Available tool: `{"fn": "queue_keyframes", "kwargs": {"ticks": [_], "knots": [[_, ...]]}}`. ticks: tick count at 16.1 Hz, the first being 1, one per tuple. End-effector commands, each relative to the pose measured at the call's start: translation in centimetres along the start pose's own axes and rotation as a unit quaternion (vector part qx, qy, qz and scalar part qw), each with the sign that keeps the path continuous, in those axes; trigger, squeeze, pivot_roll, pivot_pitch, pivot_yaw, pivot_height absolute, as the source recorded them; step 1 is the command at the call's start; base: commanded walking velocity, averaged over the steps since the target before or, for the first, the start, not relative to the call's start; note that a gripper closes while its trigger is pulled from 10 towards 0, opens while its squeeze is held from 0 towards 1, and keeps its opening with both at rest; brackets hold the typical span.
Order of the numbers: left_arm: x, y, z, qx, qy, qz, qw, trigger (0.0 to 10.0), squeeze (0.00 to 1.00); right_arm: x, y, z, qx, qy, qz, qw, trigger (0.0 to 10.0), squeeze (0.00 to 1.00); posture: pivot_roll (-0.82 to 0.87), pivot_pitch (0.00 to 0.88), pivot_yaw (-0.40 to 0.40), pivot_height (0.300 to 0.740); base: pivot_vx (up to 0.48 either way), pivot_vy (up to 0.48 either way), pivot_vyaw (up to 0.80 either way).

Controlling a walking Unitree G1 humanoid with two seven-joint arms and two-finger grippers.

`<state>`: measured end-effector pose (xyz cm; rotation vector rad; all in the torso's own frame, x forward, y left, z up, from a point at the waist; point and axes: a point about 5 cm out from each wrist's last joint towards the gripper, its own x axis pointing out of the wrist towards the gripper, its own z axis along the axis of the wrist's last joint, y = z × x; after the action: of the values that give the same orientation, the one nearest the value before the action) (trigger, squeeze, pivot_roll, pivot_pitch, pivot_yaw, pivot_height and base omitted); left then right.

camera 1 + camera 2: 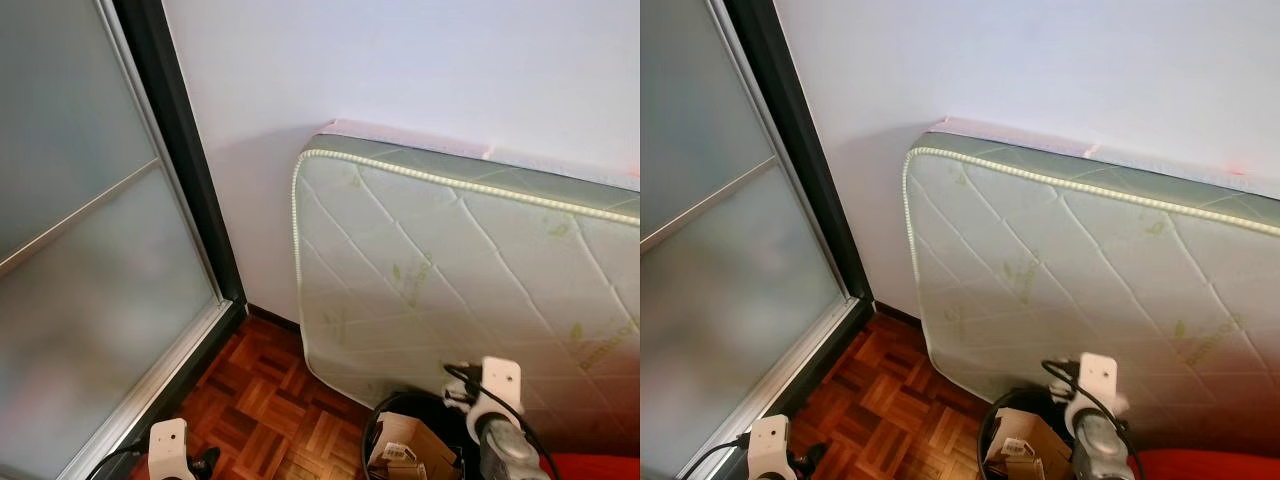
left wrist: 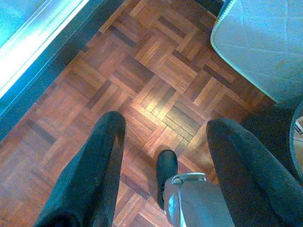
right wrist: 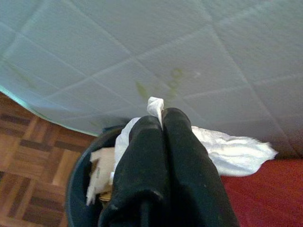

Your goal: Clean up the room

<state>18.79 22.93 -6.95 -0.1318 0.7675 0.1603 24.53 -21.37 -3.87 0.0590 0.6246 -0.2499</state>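
Note:
My right gripper is shut on a crumpled white tissue, which sticks out past the fingertips and hangs to one side. It is held just above a black bin with cardboard scraps inside. In the left eye view the bin stands on the floor in front of a leaning mattress, with my right wrist over its right side. My left gripper is open and empty, pointing down at the parquet floor; its wrist is low on the left.
A quilted green-and-white mattress leans on the white wall. A frosted sliding door with a dark frame fills the left side. Something red lies right of the bin. Open parquet lies between the door and the bin.

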Motion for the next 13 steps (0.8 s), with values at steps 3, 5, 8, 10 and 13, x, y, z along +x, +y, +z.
{"fn": "queue_keyframes", "kwargs": {"ticks": [3, 5, 8, 10, 13], "knots": [[-0.2, 0.5, -0.2, -0.008, 0.000, 0.006, 1.000, 10.0, 0.00, 0.2, -0.8, 0.4, -0.003, 0.002, -0.024, 1.000, 10.0, 0.00, 0.04, 0.009, 0.014, 0.740, 0.000, 0.000, 0.00], [-0.2, 0.6, -0.2, -0.008, -0.001, 0.006, 1.000, 10.0, 0.00, 0.2, -0.9, 0.6, -0.003, 0.000, -0.026, 1.000, 10.0, 0.00, 0.04, 0.009, 0.013, 0.740, 0.000, 0.000, 0.00], [-0.2, 0.5, -0.2, -0.010, 0.000, 0.004, 1.000, 10.0, 0.00, 0.3, -1.1, 0.9, -0.006, -0.002, -0.037, 0.999, 10.0, 0.00, 0.04, 0.007, 0.013, 0.740, 0.000, 0.000, 0.00], [-0.2, 0.7, -0.2, -0.011, 0.003, 0.007, 1.000, 10.0, 0.00, 0.2, -1.4, 0.7, -0.017, 0.001, -0.042, 0.999, 10.0, 0.00, 0.04, 0.004, 0.012, 0.740, 0.000, 0.000, 0.00], [-0.3, 1.6, 0.1, -0.012, 0.002, 0.012, 1.000, 10.0, 0.00, 0.1, -1.7, 0.2, -0.024, 0.011, -0.051, 0.998, 10.0, 0.00, 0.04, 0.002, 0.013, 0.740, 0.000, 0.000, 0.00]]}}
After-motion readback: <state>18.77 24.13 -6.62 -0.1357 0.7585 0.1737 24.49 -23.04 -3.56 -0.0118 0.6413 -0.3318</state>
